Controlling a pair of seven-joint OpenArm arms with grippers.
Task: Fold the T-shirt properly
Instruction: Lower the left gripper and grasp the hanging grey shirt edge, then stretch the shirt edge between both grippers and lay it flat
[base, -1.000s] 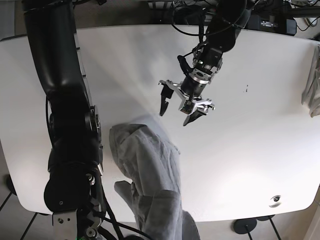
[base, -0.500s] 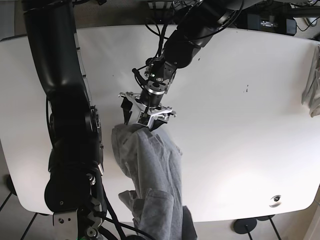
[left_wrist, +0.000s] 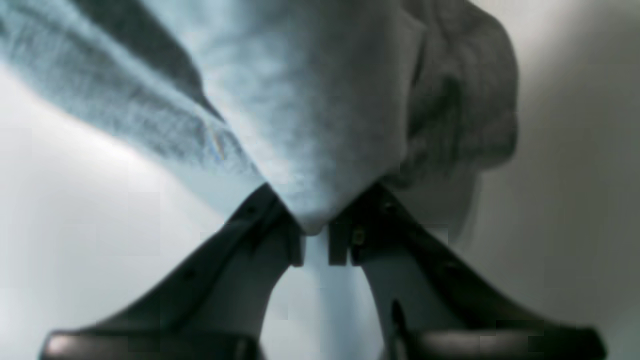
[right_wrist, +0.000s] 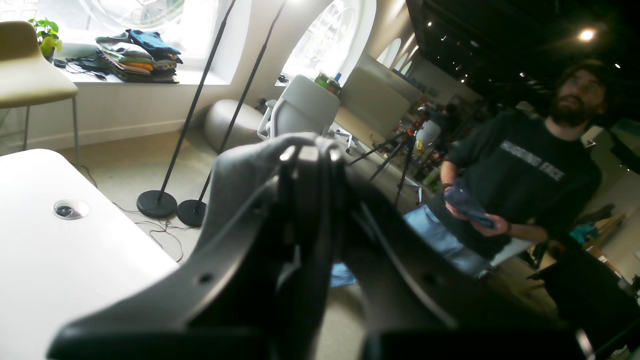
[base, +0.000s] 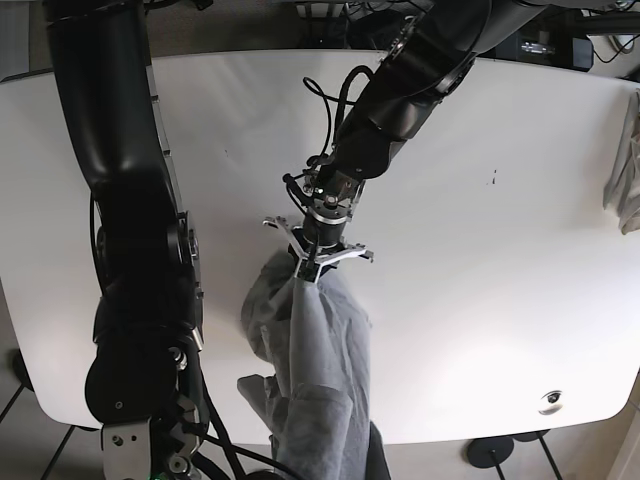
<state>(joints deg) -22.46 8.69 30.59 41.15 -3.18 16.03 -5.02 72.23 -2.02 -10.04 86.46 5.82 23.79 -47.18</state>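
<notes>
The grey T-shirt (base: 310, 360) lies bunched near the table's front edge, its other end held up by my right gripper. My left gripper (base: 318, 266) points down at the shirt's upper end and is shut on a pinch of its cloth. The left wrist view shows this close up: both fingers of the left gripper (left_wrist: 315, 232) clamp a fold of the shirt (left_wrist: 320, 100). My right gripper (right_wrist: 312, 150) looks shut and points out past the table's edge toward the room. Grey cloth shows between its fingers. The right gripper itself is outside the base view.
The white table (base: 480, 300) has a cable grommet (base: 550, 401) at its front right. Another grey cloth (base: 625, 170) hangs at the right edge. My right arm's black column (base: 130, 250) stands at the left. A man (right_wrist: 520, 170) and lamp stands (right_wrist: 157, 202) are beyond the table.
My left gripper came from the middle of the table down to the shirt's top and closed on it. The shirt's upper end has shifted to the right.
</notes>
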